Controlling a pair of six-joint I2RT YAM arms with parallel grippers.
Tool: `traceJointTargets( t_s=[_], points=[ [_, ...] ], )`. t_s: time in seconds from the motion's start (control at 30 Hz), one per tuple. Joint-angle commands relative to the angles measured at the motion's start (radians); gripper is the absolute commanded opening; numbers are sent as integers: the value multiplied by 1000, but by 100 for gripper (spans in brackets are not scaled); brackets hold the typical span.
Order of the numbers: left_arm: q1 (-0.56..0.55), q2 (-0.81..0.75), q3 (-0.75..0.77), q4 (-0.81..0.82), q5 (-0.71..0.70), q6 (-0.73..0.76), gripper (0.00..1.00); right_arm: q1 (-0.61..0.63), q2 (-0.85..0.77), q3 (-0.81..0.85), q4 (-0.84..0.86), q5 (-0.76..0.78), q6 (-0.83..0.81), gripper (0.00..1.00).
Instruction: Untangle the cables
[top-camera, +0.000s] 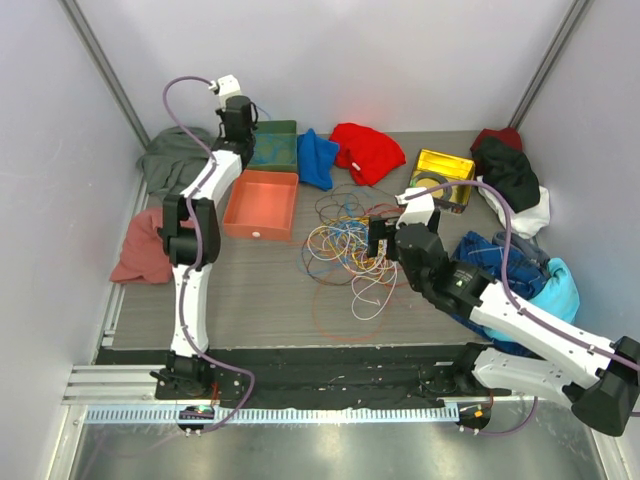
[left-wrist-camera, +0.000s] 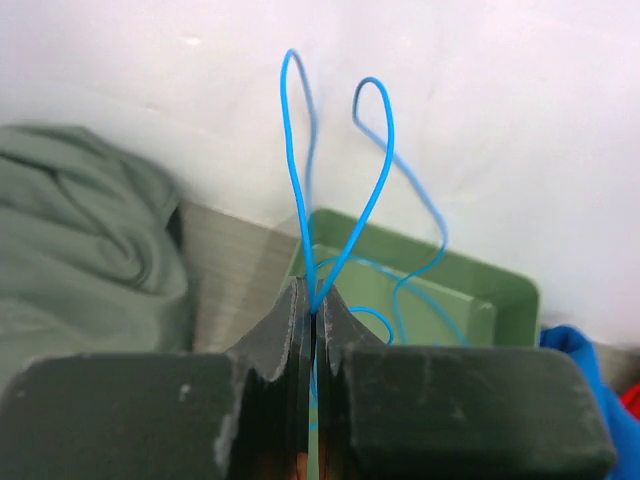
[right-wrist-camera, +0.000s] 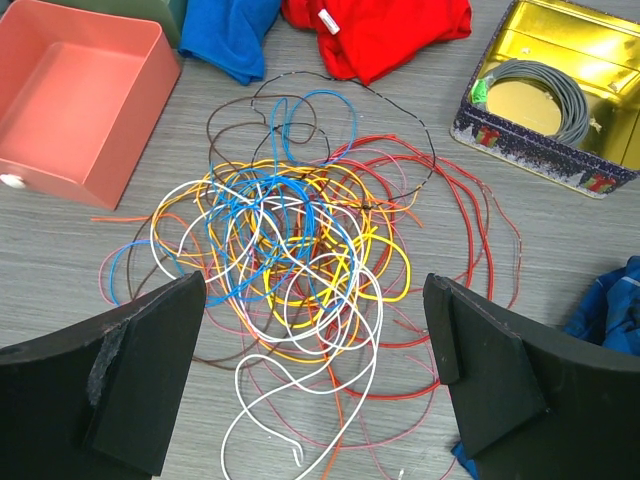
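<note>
The cables lay in the middle of the table — a tray to their left, a tin behind to the right, clothes behind them.

No legible text, number, brand or sign appears in any view. The printed band on the side wall of the gold tin, upper right of the right wrist view, shows small coloured figures too blurred to read. The white tag on the red cloth, top centre, cannot be read.
</note>
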Motion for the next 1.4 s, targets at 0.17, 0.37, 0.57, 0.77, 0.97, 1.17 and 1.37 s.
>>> traceJointTargets(
  t_s=[0.17,0.37,0.57,0.77,0.97,1.17,1.37],
  points=[
    [-12,100,90,-27,64,-60,0,-18,35,23,52,-7,-15,100],
    [-13,19,29,-8,9,-57,54,-19,29,25,52,-16,-6,100],
    [-20,-124,-25,9,-5,-25,77,-22,2,17,50,-39,33,100],
    [-49,-394,-253,1,26,-74,100,-21,-34,-7,52,-67,88,100],
    [-133,-666,-509,-22,67,-131,100,-21,-77,-42,52,-95,161,100],
    [-355,-766,-596,-19,-146,61,100,-21,-126,-75,52,-122,221,100],
    [-273,-735,-556,-290,-35,-256,100,-19,-166,-82,23,-151,267,100]
  ],
)
